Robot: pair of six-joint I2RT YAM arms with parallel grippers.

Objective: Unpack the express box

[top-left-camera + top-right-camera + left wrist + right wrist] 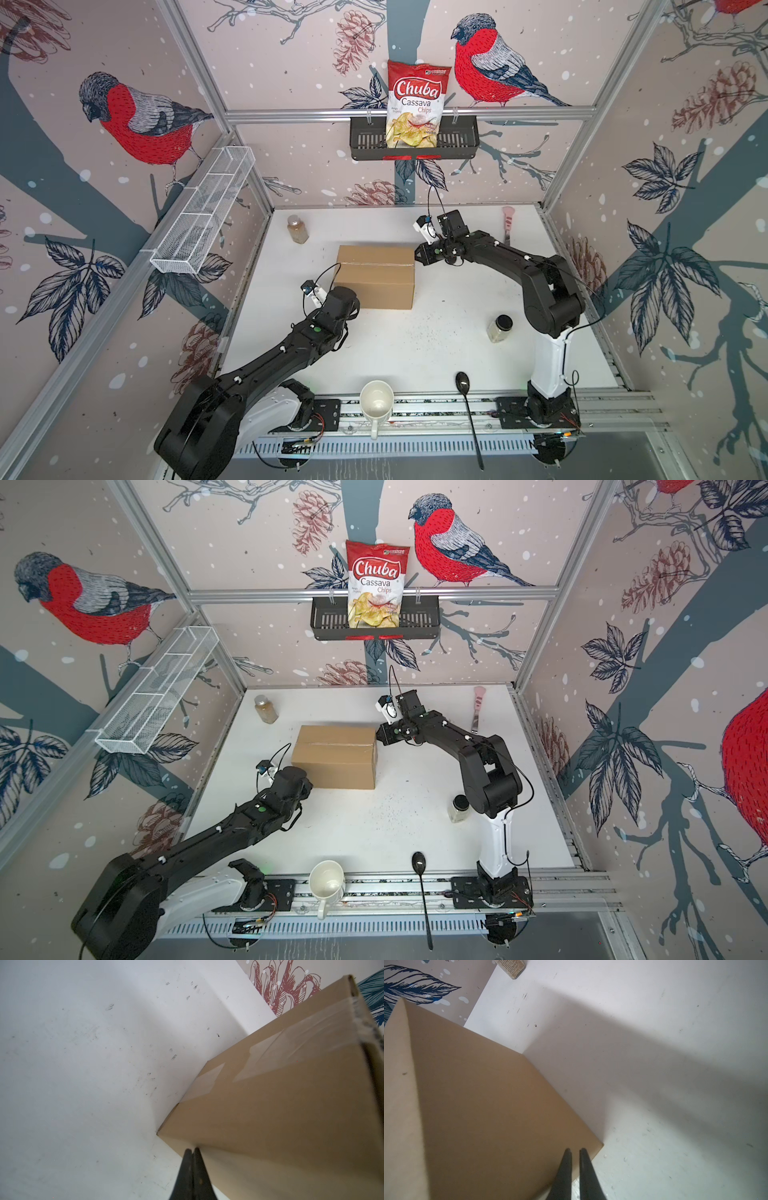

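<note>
Top views: a plain brown corrugated cardboard express box [376, 276] is listed near the middle of the white tabletop [415, 353]. Its flaps are closed and a taped seam runs across its top. The black left arm [286, 353] is seen reaching to the box's near left corner, and the black right arm [498, 253] to its far right corner. Around the box the following are recorded:
- a clear bottle of brown contents [298, 229] at the back left
- a pink-handled tool [508, 224] at the back right
- a glass jar with a black lid [500, 328] beside the right arm
- a white mug [376, 401] and a black spoon [467, 399] at the front rail

A red-and-white chip bag [417, 104] is stood in the black slotted basket [457, 137] on the back wall. A white wire-mesh shelf [199, 224] is fixed to the left wall.

Left wrist view: the left gripper [192, 1150] is shown with jaws pressed together and nothing between them. Its tips are set against a lower edge of the box. Clear tape [291, 1043] is noted on the box's side.

Right wrist view: the right gripper [575, 1150] is shown closed to a thin slit, with nothing held. Its tips are placed over a box face close to a bottom corner. Contact cannot be judged.
</note>
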